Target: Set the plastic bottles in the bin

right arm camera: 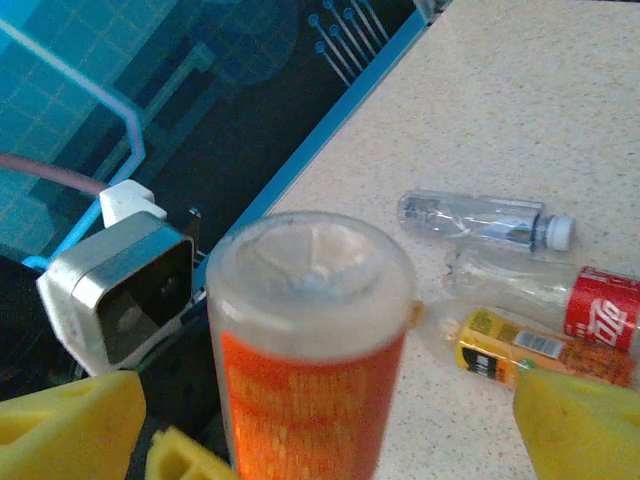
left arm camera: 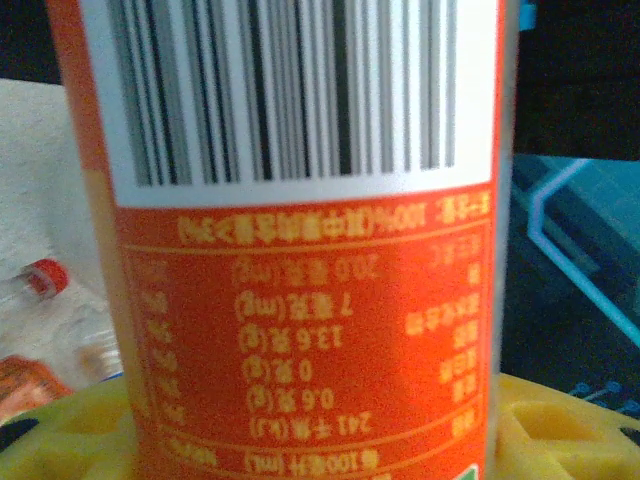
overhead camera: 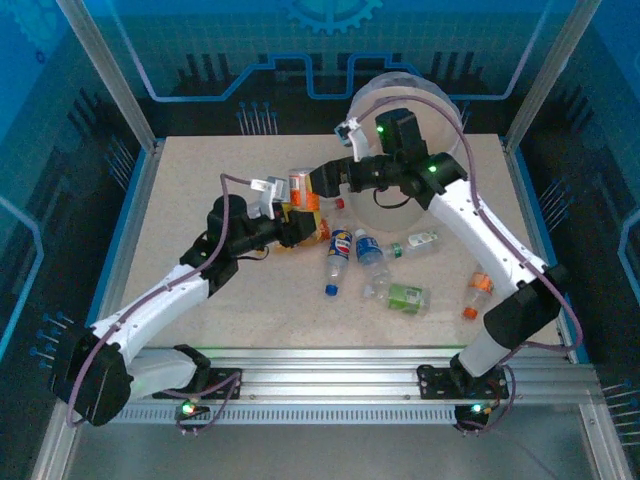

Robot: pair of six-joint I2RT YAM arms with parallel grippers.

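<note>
The left fingers grip the orange bottle above the bench; the right fingers stand open, flanking it.

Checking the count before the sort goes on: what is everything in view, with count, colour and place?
orange bottle: one, orange label, held upside down, mid-table.
lying bottles: five, clear with blue, green, white or orange labels, right of centre.
other bottles: three seen, one clear, one red-labelled, one yellow-labelled, lying beside the orange bottle.
bin: one, off-white, far side of table.
table: one, beige speckled.
left gripper: yellow fingers, shut on orange bottle.
right gripper: yellow fingers, open, either side of orange bottle.
</note>
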